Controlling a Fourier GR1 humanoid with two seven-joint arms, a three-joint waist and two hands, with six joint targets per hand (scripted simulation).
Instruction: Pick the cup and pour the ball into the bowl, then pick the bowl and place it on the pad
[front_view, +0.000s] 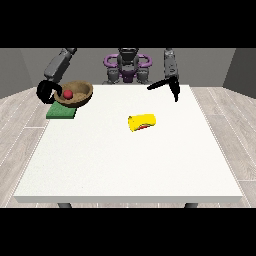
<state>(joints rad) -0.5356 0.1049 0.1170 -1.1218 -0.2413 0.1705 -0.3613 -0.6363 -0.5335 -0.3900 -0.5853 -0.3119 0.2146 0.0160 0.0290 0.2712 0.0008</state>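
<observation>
A brown bowl (75, 93) with a red ball (68, 93) inside it is over the green pad (61, 112) at the table's far left, tilted a little. The hand at the view's left (46, 91) curls its fingers round the bowl's left rim. A yellow cup (142, 122) lies on its side near the table's middle, a red patch on its wall facing the camera. The hand at the view's right (168, 83) hangs above the table's far right with straight fingers and holds nothing.
The white table (130, 165) stretches wide toward the camera. The robot's torso (127, 67) stands behind the far edge. Wooden floor surrounds the table.
</observation>
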